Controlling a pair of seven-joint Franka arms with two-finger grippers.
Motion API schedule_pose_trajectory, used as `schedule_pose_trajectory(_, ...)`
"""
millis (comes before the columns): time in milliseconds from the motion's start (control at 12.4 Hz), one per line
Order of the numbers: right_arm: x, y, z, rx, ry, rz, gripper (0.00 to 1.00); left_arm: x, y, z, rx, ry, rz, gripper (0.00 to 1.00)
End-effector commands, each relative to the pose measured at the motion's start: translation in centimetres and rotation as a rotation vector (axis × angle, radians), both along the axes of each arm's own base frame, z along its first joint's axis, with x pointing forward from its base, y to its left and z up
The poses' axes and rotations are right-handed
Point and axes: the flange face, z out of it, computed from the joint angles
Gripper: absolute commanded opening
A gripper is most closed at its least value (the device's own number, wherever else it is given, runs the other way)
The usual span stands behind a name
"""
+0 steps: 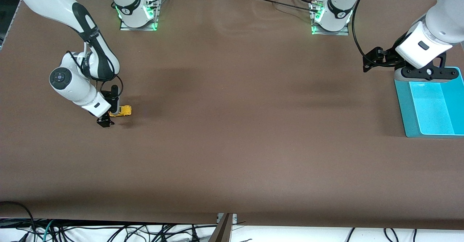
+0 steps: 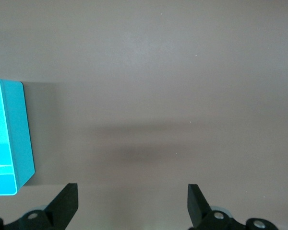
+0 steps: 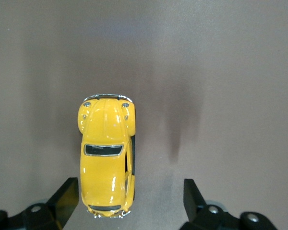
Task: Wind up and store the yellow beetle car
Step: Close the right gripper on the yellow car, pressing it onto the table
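The right gripper (image 3: 127, 201) is low over the table (image 1: 232, 144), at the right arm's end, with its fingers spread wide. They hold nothing. The yellow beetle car (image 3: 107, 163) sits on the table between them, much closer to one finger (image 3: 67, 196) than to the other, so the grip is not centred yet. In the front view the car (image 1: 123, 111) shows just beside the gripper (image 1: 108, 115), with its wheels on the surface.

I judge the car to be light, hard and stiff, probably painted metal or plastic. The shiny rounded body looks slippery, so the fingers could slide off the roof or the hood. The better place to hold is the two flat sides, around the doors, with the fingers low and the car in the middle of the gap. For winding, the wheels must press on the table when it is pulled back, so the hold should not lift it.

The left gripper (image 2: 132, 206) waits over the table at the left arm's end, also wide open and empty, just beside the turquoise bin (image 1: 429, 104). This bin looks empty and is well apart from the car, almost the whole table length away. Between the car and the bin I see only bare brown surface, so nothing blocks the way.
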Motion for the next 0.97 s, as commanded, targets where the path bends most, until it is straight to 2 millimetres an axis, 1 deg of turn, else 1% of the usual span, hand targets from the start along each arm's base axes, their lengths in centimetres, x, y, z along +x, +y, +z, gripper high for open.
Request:
schedule_pose_trajectory(0, -0.5, -0.1, 0.0, -0.002, -0.004, 0.024, 0.79, 0.2, 0.0, 0.4, -0.013, 0.008, 0.005, 1.00)
schedule_pose_trajectory(81, -0.6, -0.1, 0.0, -0.002, -0.001, 0.024, 0.55, 0.2, 0.0, 0.4, -0.013, 0.008, 0.005, 1.00)
schedule_pose_trajectory(161, -0.6, -0.1, -0.1, -0.002, 0.002, 0.021, 0.41, 0.2, 0.0, 0.4, -0.013, 0.008, 0.007, 1.00)
schedule_pose_trajectory(242, -0.6, -0.1, -0.1, 0.000, 0.003, 0.012, 0.31, 0.2, -0.1, 0.5, -0.013, 0.007, 0.005, 1.00)
schedule_pose_trajectory(483, -1.0, -0.4, -0.5, 0.006, 0.028, -0.073, 0.22, 0.2, 0.0, 0.4, -0.013, 0.008, 0.007, 1.00)
schedule_pose_trajectory(644, -1.2, -1.3, -0.6, 0.007, 0.041, -0.112, 0.19, 0.2, 0.0, 0.4, -0.013, 0.008, 0.007, 1.00)
schedule_pose_trajectory(725, -1.5, -2.1, -1.1, 0.007, 0.057, -0.140, 0.16, 0.2, -0.1, 0.5, -0.013, 0.007, 0.005, 1.00)
schedule_pose_trajectory(805, -1.7, -3.2, -2.0, 0.007, 0.067, -0.158, 0.16, 0.2, 0.0, 0.4, -0.013, 0.008, 0.007, 1.00)
schedule_pose_trajectory(886, -2.0, -4.7, -2.6, 0.008, 0.072, -0.173, 0.17, 0.2, 0.0, 0.4, -0.013, 0.008, 0.007, 1.00)
